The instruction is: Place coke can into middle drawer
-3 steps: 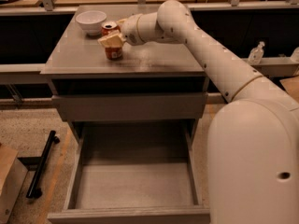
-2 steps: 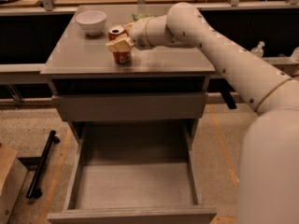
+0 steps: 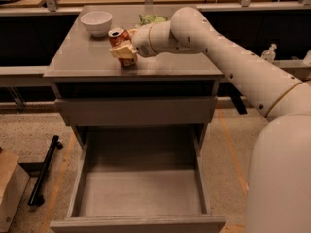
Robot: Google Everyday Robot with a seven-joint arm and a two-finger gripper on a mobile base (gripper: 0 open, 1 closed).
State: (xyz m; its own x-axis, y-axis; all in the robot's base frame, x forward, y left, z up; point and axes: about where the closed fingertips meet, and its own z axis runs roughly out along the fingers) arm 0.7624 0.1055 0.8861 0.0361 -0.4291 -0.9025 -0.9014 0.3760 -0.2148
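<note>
Coke can (image 3: 117,36) hardly shifted since before, tight in pincer (image 3: 124,51) near front edge of cabinet (image 3: 82,58), middle drawer (image 3: 138,195) open below.

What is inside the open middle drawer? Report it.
In the middle drawer only bare grey floor shows; its back end lies shadowed under the cabinet, unclear. The coke can is not in it: the tool grips it above the cabinet top.

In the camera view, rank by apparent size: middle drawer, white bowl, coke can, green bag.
Middle drawer, also nearest.
White bowl and coke can: alike, unranked; the tool clamps the can over the cabinet top.
Green bag, partly hidden.
</note>
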